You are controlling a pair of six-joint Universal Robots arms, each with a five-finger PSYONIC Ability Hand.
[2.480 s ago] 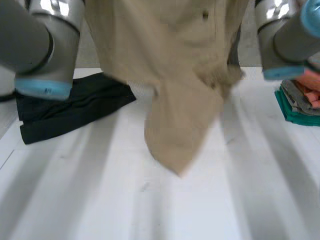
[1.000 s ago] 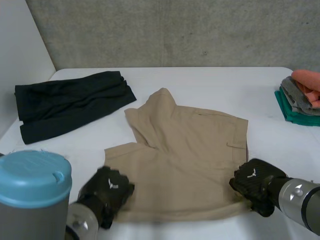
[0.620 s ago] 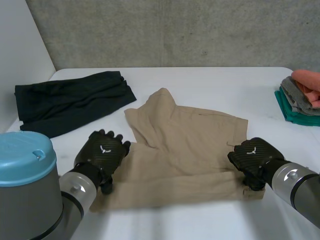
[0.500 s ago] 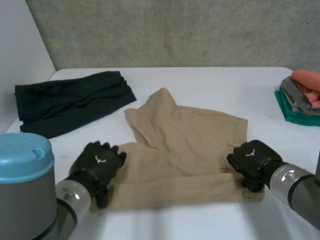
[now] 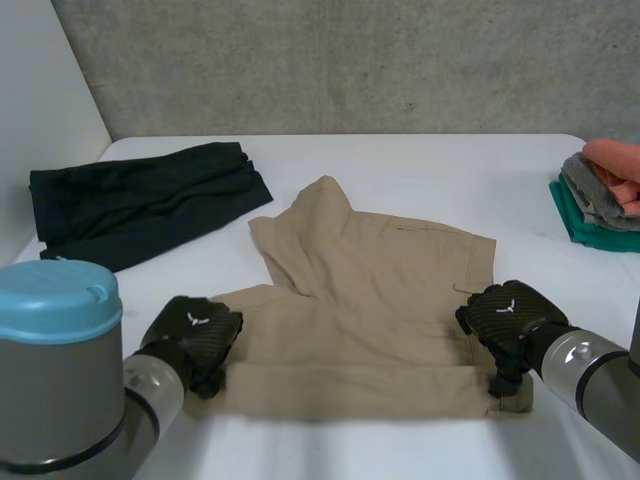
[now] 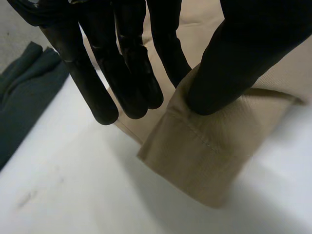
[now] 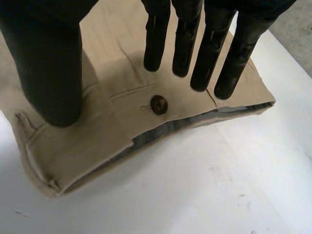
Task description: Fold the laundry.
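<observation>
Now the tan cotton shorts (image 5: 370, 300), hanging in the air moments ago, are lying spread on the white table (image 5: 400, 170), and the left hand (image 5: 195, 335) and right hand (image 5: 505, 315) are resting slack-fingered at their near corners, gripping nothing, so the actual folding looks to be just beginning.

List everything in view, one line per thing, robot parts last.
shorts: one, tan, spread flat at the table's middle
button: one, brown, on the shorts' waistband under the right hand's fingertips
garment: one, black, folded, far left of the table
stack of folded clothes: one, coral over grey over green, at the table's right edge
table: one, white
wall: one, grey concrete, behind the table
left hand: black, open, at the shorts' near left corner
right hand: black, open, at the near right corner
</observation>
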